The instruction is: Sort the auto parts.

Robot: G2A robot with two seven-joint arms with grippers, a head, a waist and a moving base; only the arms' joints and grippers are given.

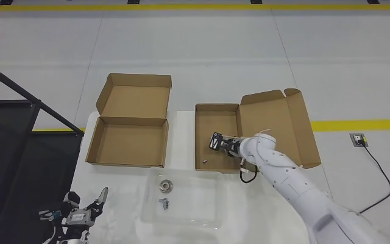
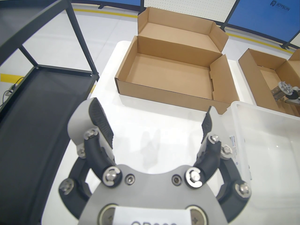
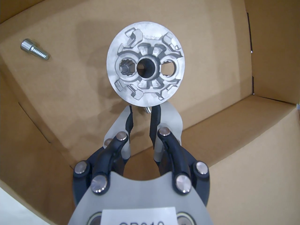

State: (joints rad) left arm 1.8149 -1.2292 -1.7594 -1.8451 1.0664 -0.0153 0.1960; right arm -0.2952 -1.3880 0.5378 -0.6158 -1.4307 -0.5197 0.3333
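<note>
Left box [image 1: 128,143] and right box [image 1: 213,125] sit side by side at the bench's [image 1: 181,137] far edge, a bolt [image 1: 205,161] in the right; before them, a tub [image 1: 201,204] holds a ring [image 1: 165,184] behind a small piece [image 1: 163,203].

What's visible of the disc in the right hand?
The disc is a round, dull grey cast-metal part: central bore, two smaller holes flanking it, one holding a splined insert, raised ribs around. The right hand grips it by the narrower body beneath, ribbed face toward the wrist camera, inside the right box, seemingly clear of its floor. A bolt lies apart.
</note>
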